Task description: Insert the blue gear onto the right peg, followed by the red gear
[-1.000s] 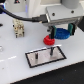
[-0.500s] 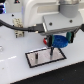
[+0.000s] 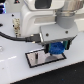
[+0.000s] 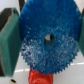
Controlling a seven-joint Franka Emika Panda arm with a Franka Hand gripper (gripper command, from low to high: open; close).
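My gripper point(image 3: 56, 48) is shut on the blue gear point(image 4: 47, 35), a wide toothed disc held edge to edge between my teal pads point(image 4: 9, 42). In the exterior view the blue gear point(image 3: 56, 48) hangs just above the far right end of the white black-edged plate point(image 3: 37, 60). The wrist view shows the red gear point(image 4: 40, 77) lying beyond the blue gear's rim, partly covered by it. The blue gear's centre hole looks pale. The right peg is hidden by the gripper and the gear.
The arm's white body point(image 3: 45, 17) fills the upper part of the exterior view, with a black cable point(image 3: 12, 37) running off to that view's left. The plate rests on a white table point(image 3: 15, 72).
The gripper has come down with the blue gear, from well above the plate to just over its far right end. The plate has not moved.
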